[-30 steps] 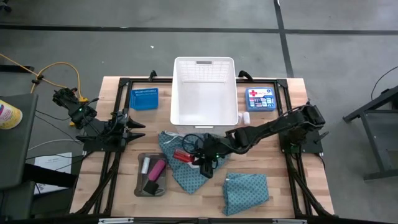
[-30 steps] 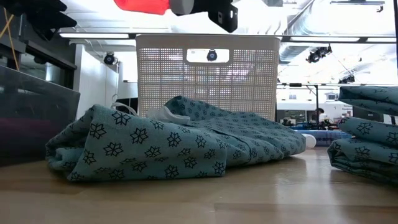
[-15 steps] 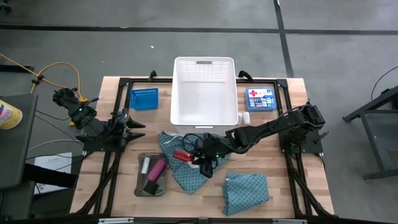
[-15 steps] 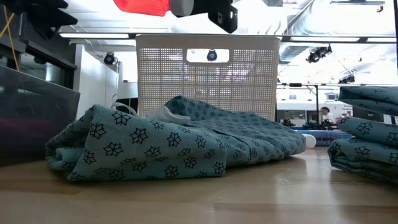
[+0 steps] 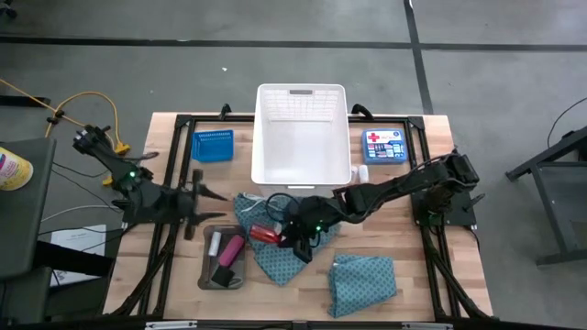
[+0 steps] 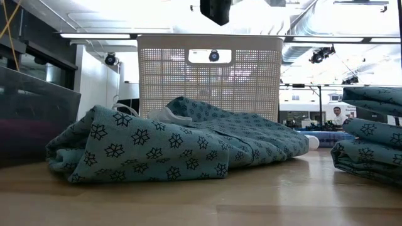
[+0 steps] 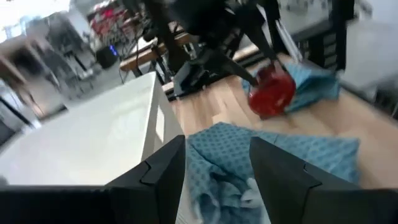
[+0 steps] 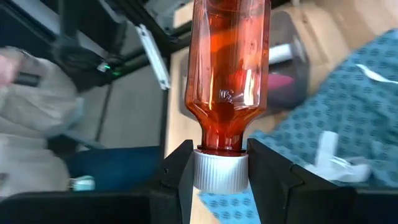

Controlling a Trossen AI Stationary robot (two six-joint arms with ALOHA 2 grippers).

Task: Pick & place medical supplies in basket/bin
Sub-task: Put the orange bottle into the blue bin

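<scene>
Grey floor surrounds a wooden bench [image 5: 404,275] on which the supplies are laid out. At the middle of the bench a red bottle with a white cap [image 8: 225,93] is pinched by the right claw [image 5: 275,234], the fingers closed on the white cap. The bottle is held above the teal dotted cloth [image 5: 280,252] that lies in front of the large white basket [image 5: 301,133]; its long axis runs along the line of the claw, with the cap at the claw and the base pointing away toward the shallow grey tray [image 5: 206,270]. A pink cylinder [image 5: 231,247], a small white tube [image 5: 215,243] and a black block [image 5: 221,273] lie in that tray. A second folded teal cloth [image 5: 362,284] rests nearer the front edge. The small blue basket [image 5: 212,145] stands beside the white basket. The left claw [image 5: 211,193] hangs near the tray's far end, its fingers spread with nothing between them
</scene>
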